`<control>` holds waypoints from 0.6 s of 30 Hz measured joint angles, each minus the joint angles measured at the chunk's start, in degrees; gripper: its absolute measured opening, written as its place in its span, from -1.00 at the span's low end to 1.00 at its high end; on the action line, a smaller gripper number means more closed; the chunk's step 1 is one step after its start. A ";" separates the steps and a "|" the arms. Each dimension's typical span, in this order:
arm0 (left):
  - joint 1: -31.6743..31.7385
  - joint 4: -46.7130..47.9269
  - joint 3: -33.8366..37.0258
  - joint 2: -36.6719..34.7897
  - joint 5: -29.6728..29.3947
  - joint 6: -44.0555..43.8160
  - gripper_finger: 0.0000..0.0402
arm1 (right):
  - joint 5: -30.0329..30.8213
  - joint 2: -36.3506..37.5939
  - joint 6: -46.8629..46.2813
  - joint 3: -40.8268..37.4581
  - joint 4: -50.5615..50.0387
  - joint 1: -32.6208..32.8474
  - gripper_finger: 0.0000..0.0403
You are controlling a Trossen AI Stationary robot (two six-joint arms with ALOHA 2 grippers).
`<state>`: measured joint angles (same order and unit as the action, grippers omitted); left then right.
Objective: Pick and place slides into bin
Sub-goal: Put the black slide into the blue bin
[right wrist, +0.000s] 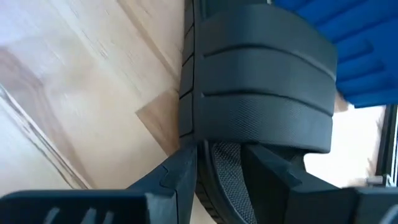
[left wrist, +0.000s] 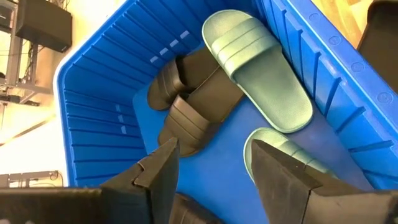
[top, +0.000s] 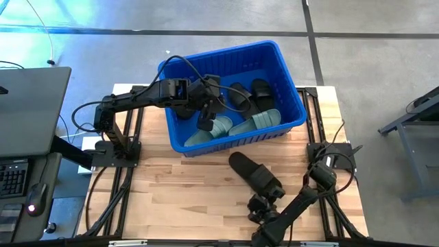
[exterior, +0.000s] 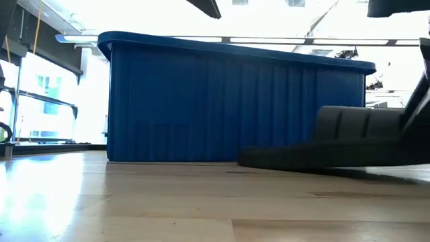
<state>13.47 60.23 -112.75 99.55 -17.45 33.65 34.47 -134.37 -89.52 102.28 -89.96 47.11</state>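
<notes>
High view: the blue bin sits toward the far side of the wooden desk. Inside it lie two sage green slides and at least two black slides; a further one may be hidden under the left arm. The left end effector hangs over the bin's left half. One black slide is on the desk just in front of the bin, with the right end effector at its near end.

Low view: the bin wall fills the background; the black slide rests flat on the desk in front of it.

Left wrist view: the left end effector is released, fingers spread and empty, above the green slides and black slides on the bin floor.

Right wrist view: the right end effector is still part open around the sole edge of the black slide, one finger at each face.

Judged from this, the task is nearly finished: the last visible slide is not yet gripped, and still has to be carried over the rim and dropped.
</notes>
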 joint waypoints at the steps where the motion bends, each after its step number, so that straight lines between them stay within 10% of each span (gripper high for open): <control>1: 0.00 0.00 0.00 0.00 0.00 -0.17 -0.08 | 0.85 0.00 0.00 0.00 0.14 -0.04 -0.43; 13: 0.00 -0.02 0.00 0.00 0.11 -1.14 -0.08 | 1.46 -1.43 3.25 -0.02 8.30 -4.74 -0.45; 18: -0.02 0.00 0.00 0.00 0.11 -1.20 -0.08 | -0.76 -1.93 6.28 0.19 10.86 -6.95 -0.76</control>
<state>13.45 60.23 -112.75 99.55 -17.34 32.46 33.71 -136.29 -83.24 102.47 -79.10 40.17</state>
